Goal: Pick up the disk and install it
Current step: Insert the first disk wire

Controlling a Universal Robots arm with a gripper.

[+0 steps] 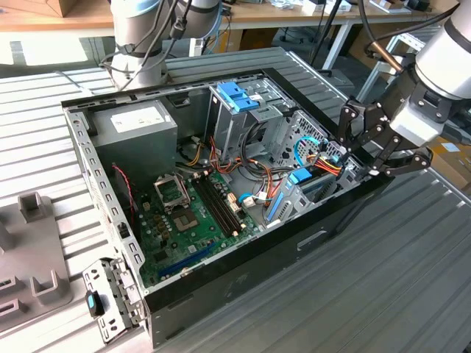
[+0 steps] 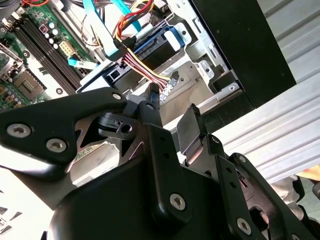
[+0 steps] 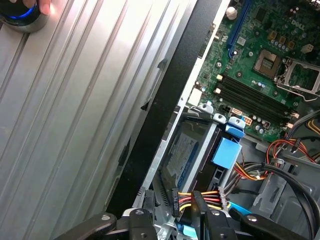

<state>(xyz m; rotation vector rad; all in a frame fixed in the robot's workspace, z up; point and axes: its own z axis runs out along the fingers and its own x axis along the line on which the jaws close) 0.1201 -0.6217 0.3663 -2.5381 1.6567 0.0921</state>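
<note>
A: In the exterior view, where is the gripper (image 1: 372, 143)?

B: It hangs over the edge of the open computer case (image 1: 243, 283) at the exterior view's right, just above the bay with the blue plastic tab (image 1: 299, 177). The fingers are spread apart and hold nothing.

A: And the disk?

B: It sits edge-up in that bay, near the black side wall, hard to see from there. The motherboard (image 1: 188, 220) and the grey power-supply box (image 1: 136, 136) lie further to the exterior view's left.

A: What does the second wrist view add?

B: The black fingers (image 2: 155, 137) stand released, with a gap between them. Behind them the coloured power cable (image 2: 145, 70) runs to the bay.

A: And the first wrist view?

B: There the disk (image 3: 181, 156) shows its white and blue label inside the metal cage, beside the black wall. The cable plug appears to be joined at its end.

A: So how far is the task?

B: I judge the disk is already placed in its bay and let go. Whether it is fully locked, I cannot tell.
</note>
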